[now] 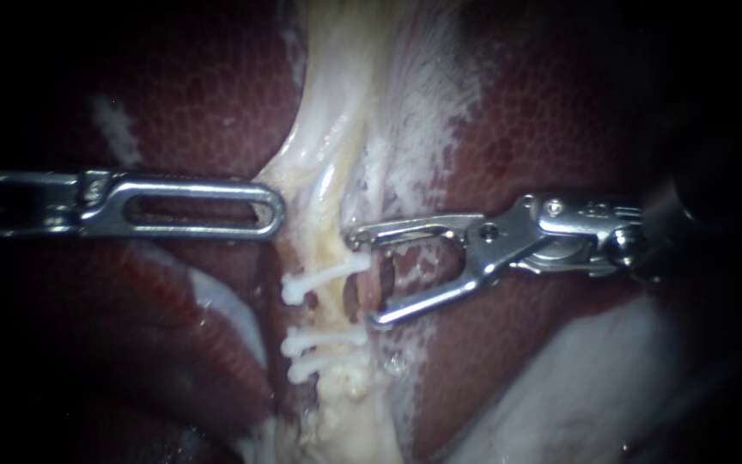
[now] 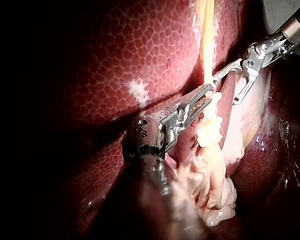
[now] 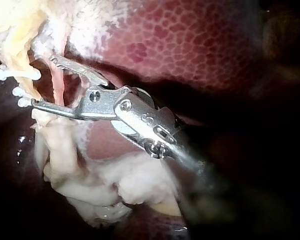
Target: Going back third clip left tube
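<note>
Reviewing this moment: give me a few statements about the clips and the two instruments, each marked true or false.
1. Three white clips cross the pale tube. True.
2. The right instrument has its jaws shut. False: they stand wide open, beside the uppermost clip.
3. In the endoscope view, the left instrument reaches the pale tissue above the clips. True.
4. The two instruments touch each other. False: they are apart, with the tube between them.

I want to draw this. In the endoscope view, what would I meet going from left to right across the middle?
Left instrument → pale tube with three white clips across it → right instrument, its jaws open.
</note>
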You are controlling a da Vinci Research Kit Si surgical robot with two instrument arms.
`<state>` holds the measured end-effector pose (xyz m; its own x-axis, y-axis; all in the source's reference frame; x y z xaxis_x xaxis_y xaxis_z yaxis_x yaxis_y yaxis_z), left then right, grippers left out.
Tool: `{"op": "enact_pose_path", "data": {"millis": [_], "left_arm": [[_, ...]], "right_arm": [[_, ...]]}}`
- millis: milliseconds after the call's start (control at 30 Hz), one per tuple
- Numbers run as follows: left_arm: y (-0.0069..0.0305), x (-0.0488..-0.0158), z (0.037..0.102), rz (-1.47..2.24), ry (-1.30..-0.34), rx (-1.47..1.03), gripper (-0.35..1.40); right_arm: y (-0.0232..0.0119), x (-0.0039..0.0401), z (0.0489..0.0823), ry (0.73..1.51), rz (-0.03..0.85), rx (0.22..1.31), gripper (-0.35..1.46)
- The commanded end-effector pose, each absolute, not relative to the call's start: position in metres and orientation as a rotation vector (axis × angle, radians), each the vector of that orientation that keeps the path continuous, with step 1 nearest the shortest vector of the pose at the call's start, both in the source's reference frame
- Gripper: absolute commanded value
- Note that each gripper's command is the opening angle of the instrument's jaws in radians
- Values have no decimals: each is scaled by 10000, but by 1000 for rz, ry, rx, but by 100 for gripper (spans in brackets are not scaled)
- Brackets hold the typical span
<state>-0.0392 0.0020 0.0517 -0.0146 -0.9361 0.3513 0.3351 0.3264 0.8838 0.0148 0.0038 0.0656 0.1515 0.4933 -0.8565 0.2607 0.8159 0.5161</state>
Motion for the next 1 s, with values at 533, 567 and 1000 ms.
{"op": "enact_pose_path", "data": {"millis": [533, 567, 1000], "left_arm": [[19, -393, 521, -1140, -1161, 673, -35], [19, -393, 521, -1140, -1161, 673, -35], [20, -394, 523, -1139, -1161, 673, -35]], "right_arm": [[57, 88, 605, 1431, 181, 578, 60], [57, 87, 602, 1431, 181, 578, 60], [48, 86, 590, 1433, 180, 580, 60]]}}
